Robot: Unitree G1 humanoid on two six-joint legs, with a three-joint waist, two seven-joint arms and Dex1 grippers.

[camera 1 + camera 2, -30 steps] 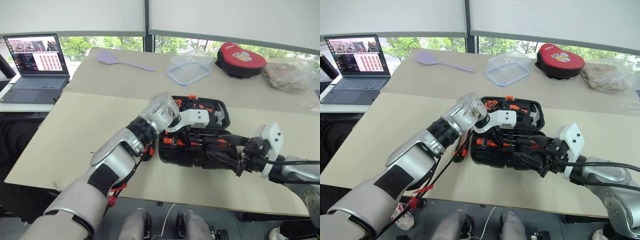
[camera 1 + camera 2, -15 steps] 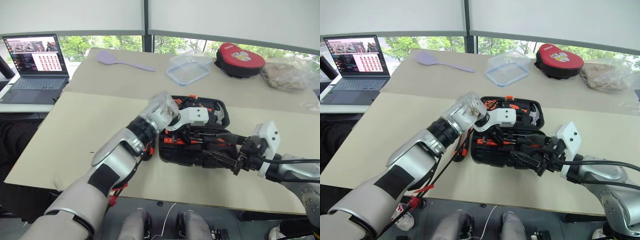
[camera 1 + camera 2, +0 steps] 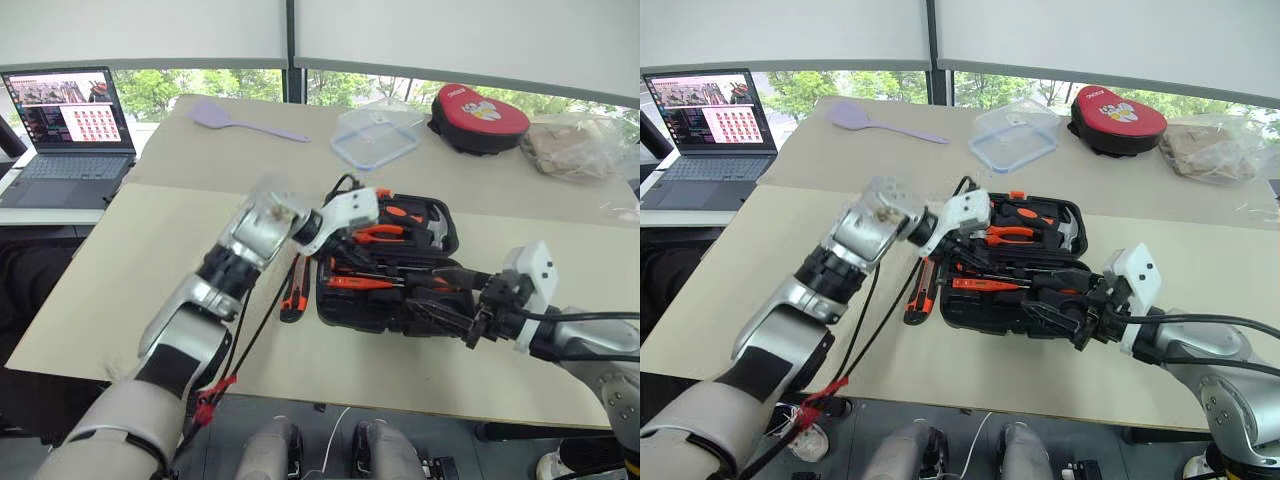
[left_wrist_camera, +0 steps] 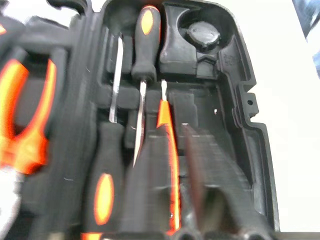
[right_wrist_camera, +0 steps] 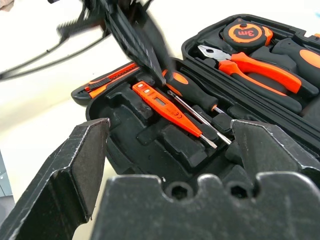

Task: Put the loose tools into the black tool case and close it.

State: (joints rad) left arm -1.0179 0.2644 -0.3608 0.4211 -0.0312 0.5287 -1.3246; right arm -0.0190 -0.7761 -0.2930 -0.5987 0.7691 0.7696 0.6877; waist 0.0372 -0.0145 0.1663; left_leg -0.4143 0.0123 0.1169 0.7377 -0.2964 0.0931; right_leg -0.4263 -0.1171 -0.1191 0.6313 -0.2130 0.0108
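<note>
The black tool case (image 3: 385, 265) lies open at the middle of the near table (image 3: 140, 250), its lid half on the far side holding the orange-handled pliers (image 3: 378, 234) and a hammer (image 3: 437, 230). In its near half you see screwdrivers (image 3: 365, 281) bedded in the moulded recesses. The utility knife (image 3: 291, 297) lies on the table just beside the case's left edge, outside it.

The left wrist view gives you what the head views do not: two screwdrivers (image 4: 142, 60) lying head to tail in adjoining recesses, an orange tester-style driver (image 4: 167, 150) beside them, and an empty round recess (image 4: 202, 35) at the corner. The right wrist view adds the tape measure (image 5: 246, 34) in the lid half.

The left gripper (image 3: 385, 203) hovers over the case's far-left part, fingers pressed together and holding nothing. The right gripper (image 3: 430, 295) sits at the case's near-right edge, jaws spread wide either side of the rim without clamping it.

Compared with a second ago, the left arm has swung up and leftward, uncovering the knife and the case's left side; the right gripper has not moved.

On a separate white table at the left stands a laptop, on the far table a lilac spatula (image 3: 245, 122), a clear container (image 3: 380, 138) and a red-and-black pouch (image 3: 480, 118).
</note>
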